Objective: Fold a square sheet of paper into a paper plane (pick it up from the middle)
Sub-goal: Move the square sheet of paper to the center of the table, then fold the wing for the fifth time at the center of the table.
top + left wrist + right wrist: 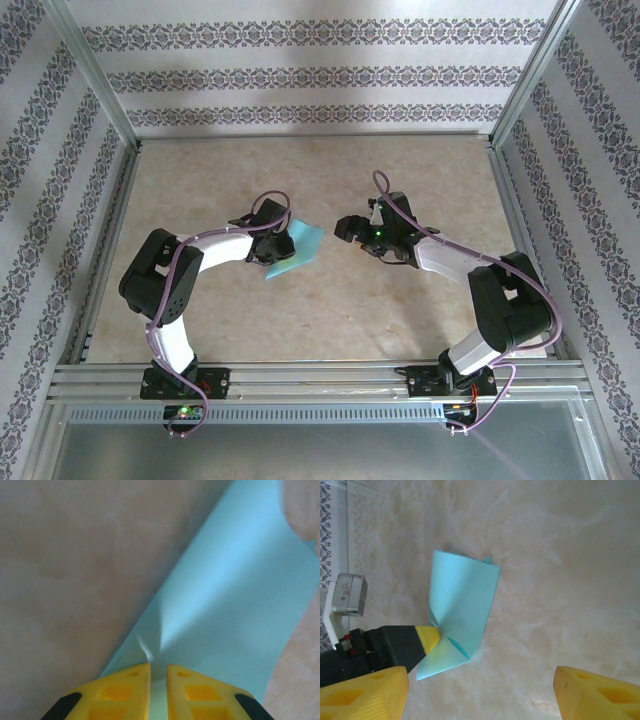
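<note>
Pinching the partly folded paper plane (293, 250) by one edge near the middle of the table (330, 320), the left claw (158, 680) grasps it mid-fold, while the released right claw (346, 228), close by, probably needs to press the next crease.

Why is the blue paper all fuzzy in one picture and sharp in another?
Left wrist view: the paper plane is very close to the lens, so it blurs, with a soft shadow beside the crease where the left gripper pinches it. Right wrist view: the paper is farther off, so its edges look sharp, while the right gripper, close to the lens, blurs. Top view: evenly lit, little glare.
</note>
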`<state>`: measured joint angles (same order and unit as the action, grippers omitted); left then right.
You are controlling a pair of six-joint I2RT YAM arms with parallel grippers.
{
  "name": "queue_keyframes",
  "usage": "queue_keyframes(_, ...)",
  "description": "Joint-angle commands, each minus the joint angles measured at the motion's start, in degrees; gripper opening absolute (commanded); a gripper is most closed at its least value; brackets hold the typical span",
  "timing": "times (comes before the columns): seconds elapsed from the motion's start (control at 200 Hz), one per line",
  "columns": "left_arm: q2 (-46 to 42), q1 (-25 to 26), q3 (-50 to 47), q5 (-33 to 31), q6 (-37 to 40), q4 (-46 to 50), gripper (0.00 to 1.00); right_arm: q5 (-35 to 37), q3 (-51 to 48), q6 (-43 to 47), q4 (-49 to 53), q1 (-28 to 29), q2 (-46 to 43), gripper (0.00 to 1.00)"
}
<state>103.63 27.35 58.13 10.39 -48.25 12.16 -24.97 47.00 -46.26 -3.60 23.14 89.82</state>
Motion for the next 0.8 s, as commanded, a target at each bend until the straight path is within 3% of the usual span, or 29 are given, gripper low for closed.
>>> queue_keyframes(0.0,1.46,0.0,-1.87,4.24,-3.28,-3.49,0.16,-2.12,0.74,-3.83,-0.71,0.52,0.62,0.76)
queue_keyframes(0.195,2.38,4.08,-1.83,6.56,-7.76,-5.58,0.15,-1.13,0.08,-5.33,0.58,0.07,0.18,0.75)
queue_keyframes(0.375,3.48,7.72,-1.82,6.44,-14.45,-9.91,0.14,-1.62,-3.47,-11.68,1.12,-1.07,-1.25,0.68)
queue_keyframes(0.55,4.35,8.59,-4.08,4.9,-20.27,-13.38,0.12,-0.52,-6.71,-20.17,1.14,-0.17,-1.87,0.59)
queue_keyframes(0.795,4.09,8.64,-4.61,4.19,-20.74,-12.69,0.12,1.18,-6.55,-25.89,-0.01,3.08,1.01,0.5)
